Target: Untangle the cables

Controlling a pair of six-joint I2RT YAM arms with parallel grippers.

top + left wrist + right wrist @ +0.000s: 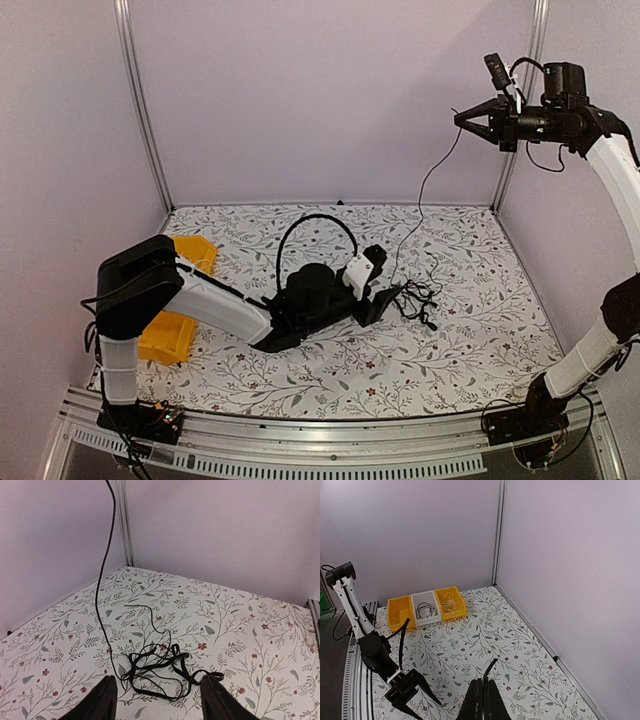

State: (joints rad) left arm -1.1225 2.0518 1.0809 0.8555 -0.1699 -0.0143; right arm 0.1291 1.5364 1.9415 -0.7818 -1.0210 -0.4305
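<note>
The cables lie as a loose black bundle on the flowered table, right of centre, and also show in the left wrist view. One thin strand rises from the bundle to my right gripper, which is raised high at the back right. In the right wrist view that gripper is shut on the strand, with a short end sticking out past the tips. My left gripper is above the table, left of the bundle. It is open, its fingers short of the bundle, with nothing held.
Yellow bins stand at the table's left edge, partly behind the left arm. In the right wrist view a white bin holds a coiled black cable and a yellow bin holds pale cables. Walls and metal posts enclose the table.
</note>
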